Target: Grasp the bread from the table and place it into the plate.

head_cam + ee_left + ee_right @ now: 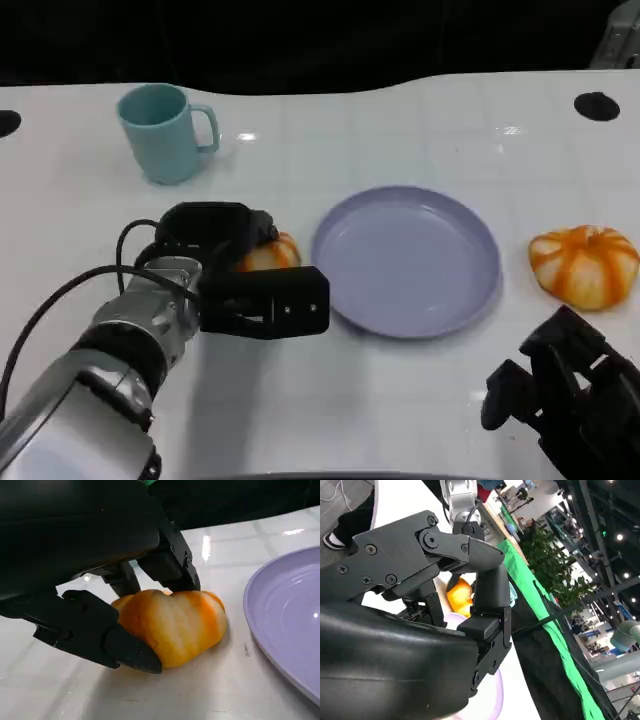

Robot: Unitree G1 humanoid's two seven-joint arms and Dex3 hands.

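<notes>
Golden-orange glazed bread roll (172, 625) resting on the white table (400, 400), just left of the round lavender plastic plate (407, 260) and apart from its rim. Straddled by the black left hand (235, 270), fingers (170, 562) closing in on the far side, thumb at the near side. Long axis lying roughly level, pointing toward the plate. Right hand (570, 390) raised, right of the plate, curled loosely on nothing.
</notes>
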